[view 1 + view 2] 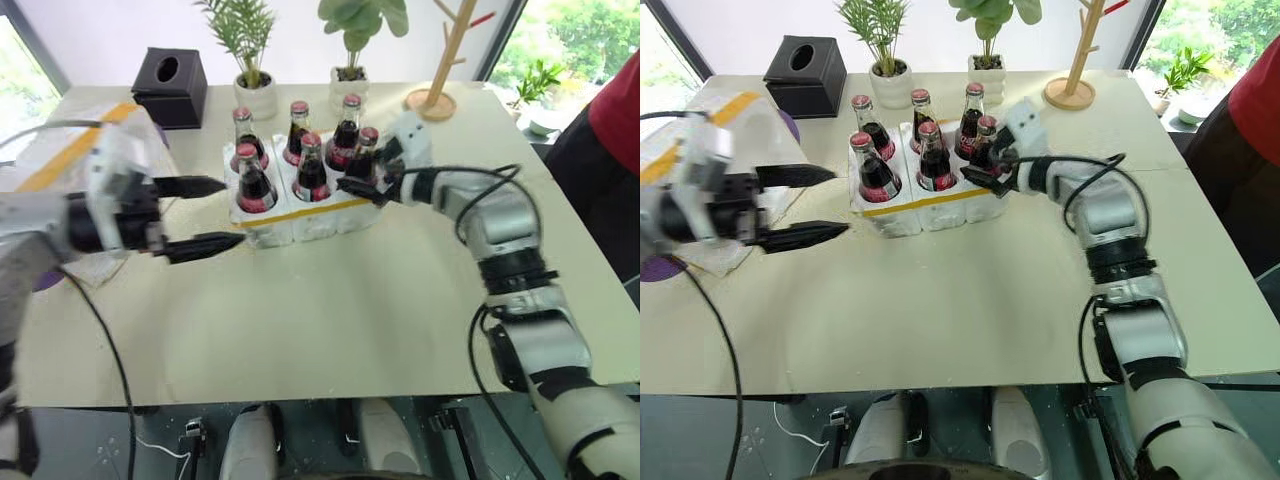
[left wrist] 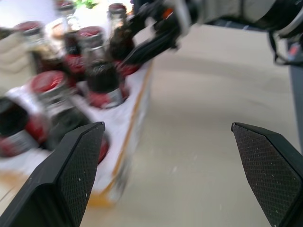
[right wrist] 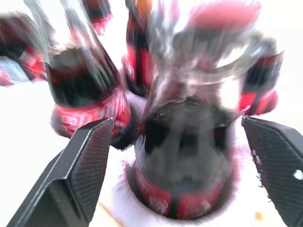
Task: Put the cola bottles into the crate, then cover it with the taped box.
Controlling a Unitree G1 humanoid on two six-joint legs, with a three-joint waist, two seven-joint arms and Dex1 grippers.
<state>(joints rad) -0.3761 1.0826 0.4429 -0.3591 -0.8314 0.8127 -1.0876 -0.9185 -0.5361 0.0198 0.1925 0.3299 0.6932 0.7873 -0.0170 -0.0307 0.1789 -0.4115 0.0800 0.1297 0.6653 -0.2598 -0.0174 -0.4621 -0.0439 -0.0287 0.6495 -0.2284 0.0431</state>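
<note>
Six cola bottles stand in the holes of the crate (image 1: pixel 300 215), a low white block with a thin yellow band; their red caps show from the back left one (image 1: pixel 242 115) to the front right one (image 1: pixel 368 134). My right gripper (image 1: pixel 365 168) is open, its fingers on either side of the front right bottle (image 3: pixel 182 156) with a gap to the glass on both sides. My left gripper (image 1: pixel 205 215) is open and holds nothing, just left of the crate. The taped box (image 1: pixel 60 150) lies at the far left, partly hidden behind my left arm.
A black tissue box (image 1: pixel 170 85), two potted plants (image 1: pixel 255 90) and a wooden stand (image 1: pixel 435 100) line the far edge of the table. A person in red (image 1: pixel 615 100) stands at the right. The table's near half (image 1: pixel 330 320) is bare.
</note>
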